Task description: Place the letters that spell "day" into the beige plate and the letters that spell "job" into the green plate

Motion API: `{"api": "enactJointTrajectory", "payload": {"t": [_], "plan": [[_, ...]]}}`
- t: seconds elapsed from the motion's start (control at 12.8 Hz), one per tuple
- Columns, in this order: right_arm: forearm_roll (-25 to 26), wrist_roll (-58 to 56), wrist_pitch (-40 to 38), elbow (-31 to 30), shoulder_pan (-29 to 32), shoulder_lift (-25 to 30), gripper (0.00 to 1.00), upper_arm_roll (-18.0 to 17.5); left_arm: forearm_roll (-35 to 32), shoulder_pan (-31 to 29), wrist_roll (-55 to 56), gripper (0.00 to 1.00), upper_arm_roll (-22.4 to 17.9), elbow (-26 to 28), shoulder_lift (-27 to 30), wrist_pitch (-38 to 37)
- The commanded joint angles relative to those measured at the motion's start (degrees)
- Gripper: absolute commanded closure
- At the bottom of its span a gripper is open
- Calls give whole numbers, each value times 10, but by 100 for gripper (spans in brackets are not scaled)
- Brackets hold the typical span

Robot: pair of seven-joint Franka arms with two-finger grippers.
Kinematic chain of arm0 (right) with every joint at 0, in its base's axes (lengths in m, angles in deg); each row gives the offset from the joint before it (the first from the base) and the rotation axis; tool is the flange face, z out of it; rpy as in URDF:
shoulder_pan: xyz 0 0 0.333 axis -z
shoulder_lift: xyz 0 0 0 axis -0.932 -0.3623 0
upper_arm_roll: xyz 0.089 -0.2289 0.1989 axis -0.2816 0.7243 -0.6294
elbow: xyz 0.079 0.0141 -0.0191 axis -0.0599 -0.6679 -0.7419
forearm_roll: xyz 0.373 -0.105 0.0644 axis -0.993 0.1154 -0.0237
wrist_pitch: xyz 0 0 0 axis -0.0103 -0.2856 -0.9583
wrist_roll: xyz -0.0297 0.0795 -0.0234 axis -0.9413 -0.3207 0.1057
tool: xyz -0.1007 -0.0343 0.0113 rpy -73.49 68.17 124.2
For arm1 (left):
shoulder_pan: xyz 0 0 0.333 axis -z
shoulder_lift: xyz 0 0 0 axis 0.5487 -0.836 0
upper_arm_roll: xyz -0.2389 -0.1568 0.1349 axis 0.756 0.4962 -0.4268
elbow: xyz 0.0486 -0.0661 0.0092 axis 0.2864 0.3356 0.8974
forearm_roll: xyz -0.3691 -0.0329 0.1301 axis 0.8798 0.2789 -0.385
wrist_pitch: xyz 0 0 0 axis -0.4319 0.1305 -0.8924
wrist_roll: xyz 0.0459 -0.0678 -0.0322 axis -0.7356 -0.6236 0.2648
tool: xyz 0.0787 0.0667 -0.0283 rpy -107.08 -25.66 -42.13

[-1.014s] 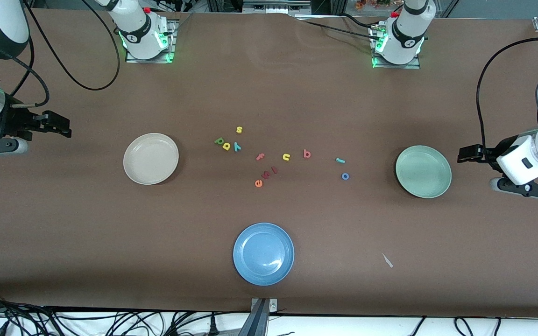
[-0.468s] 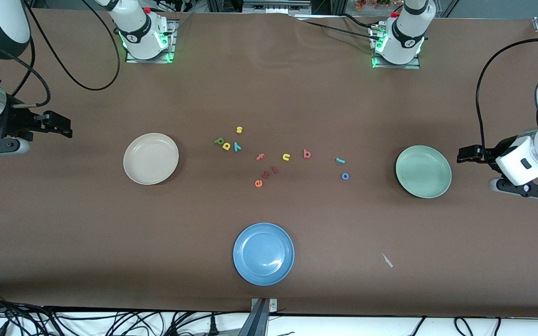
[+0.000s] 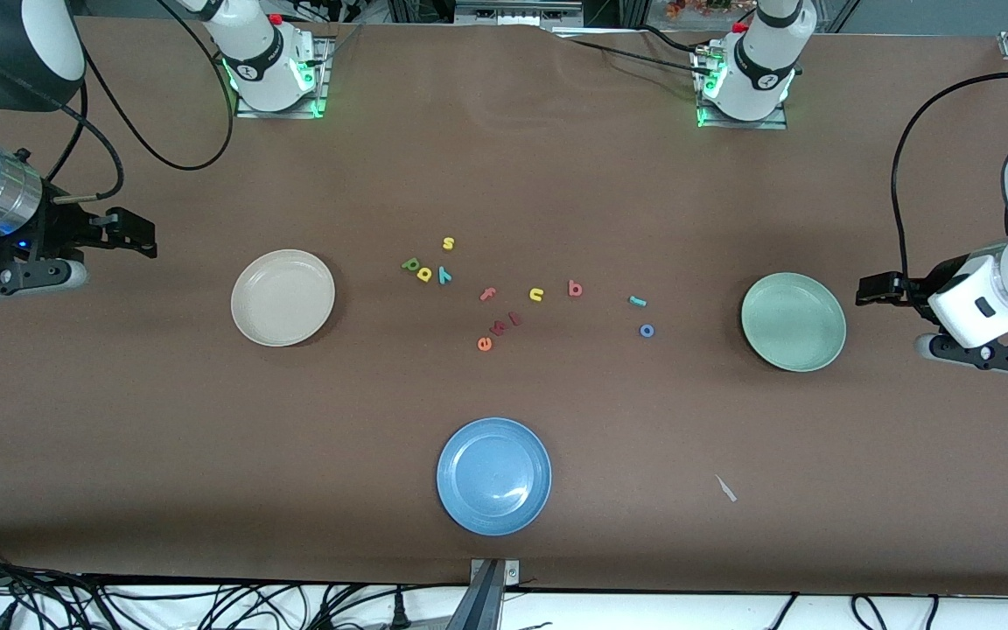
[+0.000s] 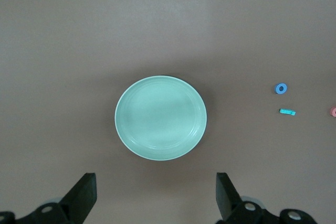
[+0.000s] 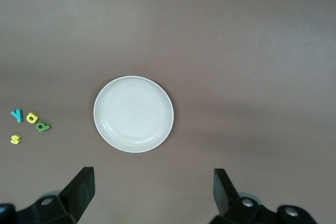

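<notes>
Right gripper (image 3: pixel 132 236) hangs over bare tabletop (image 3: pixel 504 157) at its own arm's end, fingers spread wide, holding nothing. The beige plate (image 3: pixel 283 297) lies near it toward the middle, and further along are the green d (image 3: pixel 410 263), yellow a (image 3: pixel 424 275) and teal y (image 3: pixel 444 275). Left gripper (image 3: pixel 873 287), fingers also spread and holding nothing, hovers just beside the green plate (image 3: pixel 793 321); the teal j (image 3: pixel 637 301), blue o (image 3: pixel 646 331) and pink b (image 3: pixel 575 288) lie well apart from it.

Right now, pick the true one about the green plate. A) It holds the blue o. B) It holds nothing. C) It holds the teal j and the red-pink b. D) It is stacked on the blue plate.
B: the green plate is bare inside, while the blue o and teal j lie on the table beside it.
</notes>
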Motion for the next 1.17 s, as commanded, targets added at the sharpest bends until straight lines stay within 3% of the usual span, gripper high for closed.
{"api": "enactJointTrajectory", "payload": {"t": [0.0, 1.09], "plan": [[0, -5, -8, 7, 2, -7, 0, 0, 13, -1, -16, 0, -1, 4, 3, 1], [-27, -1, -8, 1, 3, -5, 0, 1, 13, -2, -16, 0, -1, 5, 0, 2]]}}
